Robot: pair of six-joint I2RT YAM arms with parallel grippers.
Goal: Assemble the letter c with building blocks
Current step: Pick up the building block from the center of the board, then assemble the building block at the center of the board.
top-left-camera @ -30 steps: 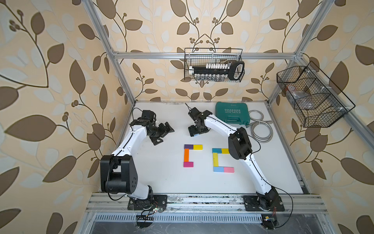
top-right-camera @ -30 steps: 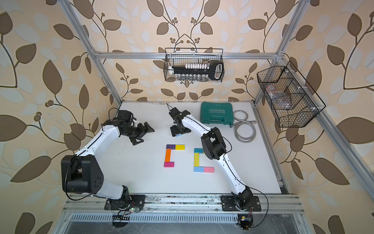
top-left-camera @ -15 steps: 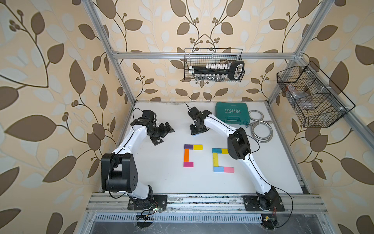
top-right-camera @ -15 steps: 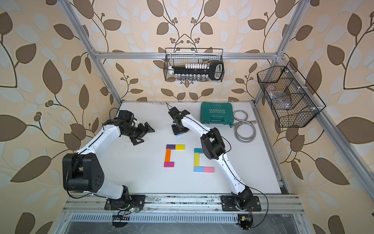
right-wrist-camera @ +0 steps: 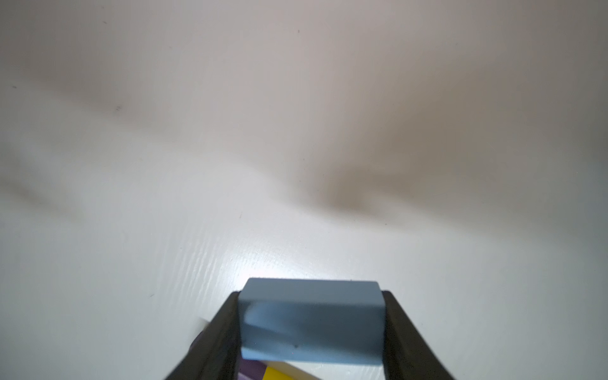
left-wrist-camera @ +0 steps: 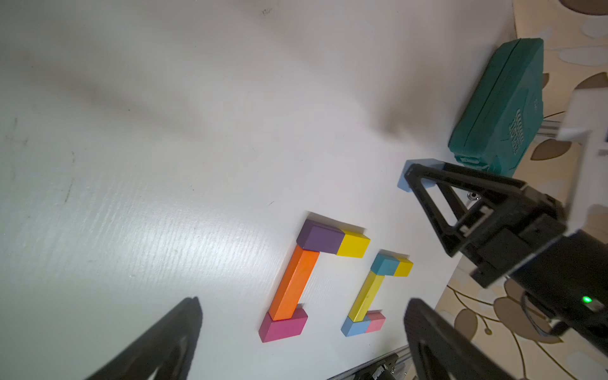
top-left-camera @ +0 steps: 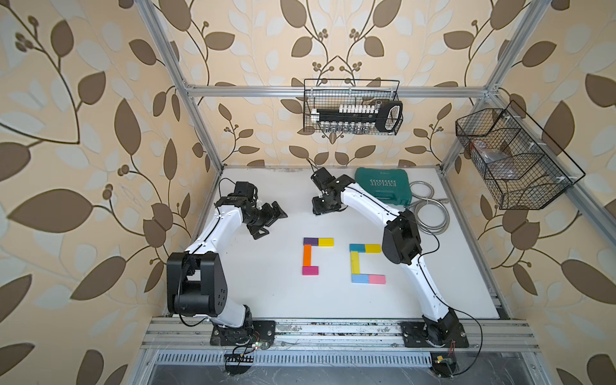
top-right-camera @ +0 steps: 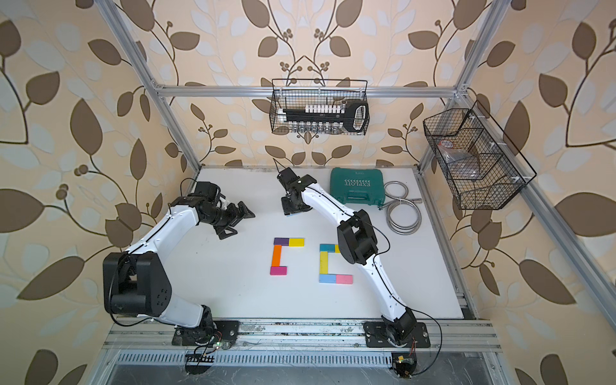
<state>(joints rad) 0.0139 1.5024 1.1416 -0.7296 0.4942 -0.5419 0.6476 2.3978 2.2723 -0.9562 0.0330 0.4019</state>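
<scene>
Right jaws: clamped on a loose light blue block (right-wrist-camera: 311, 316), one jaw against each end. They sit at the far side of the counter (top-left-camera: 266, 293), near the green tool case (top-left-camera: 383, 188). The block is clear of the surface.

Left jaws: wide apart and empty, hovering over the left part of the counter, well apart from the blocks.

Layout, mid-counter: two letters side by side.
- The letter nearer the right arm looks complete. It has a teal block (top-left-camera: 357, 247) and a yellow block (top-left-camera: 372, 248) on top, a yellow bar (top-left-camera: 355, 263) as spine, and a pale blue block (top-left-camera: 360, 278) with a pink block (top-left-camera: 377, 279) below.
- The other has a purple block (top-left-camera: 310, 241) and a second yellow block (top-left-camera: 325, 242) on top and an orange bar (top-left-camera: 307, 255) as spine. Below there is only a magenta block (top-left-camera: 310, 270), so the lower arm is one block short.

Judgement: the step in hand is carrying the held block to the gap just beside the magenta block.

To do it well:
- Keep the block lifted over the purple and yellow row.
- Turn the wrist so the block lies in line with the magenta one.
- The grip seems to span the block's length, so the inner jaw would meet the magenta end — set down slightly outward, release once flat, then nudge the block in until the ends touch.
- Match its outer end to the yellow block above.
- Keep clear of the orange bar, which looks easy to skew.
</scene>
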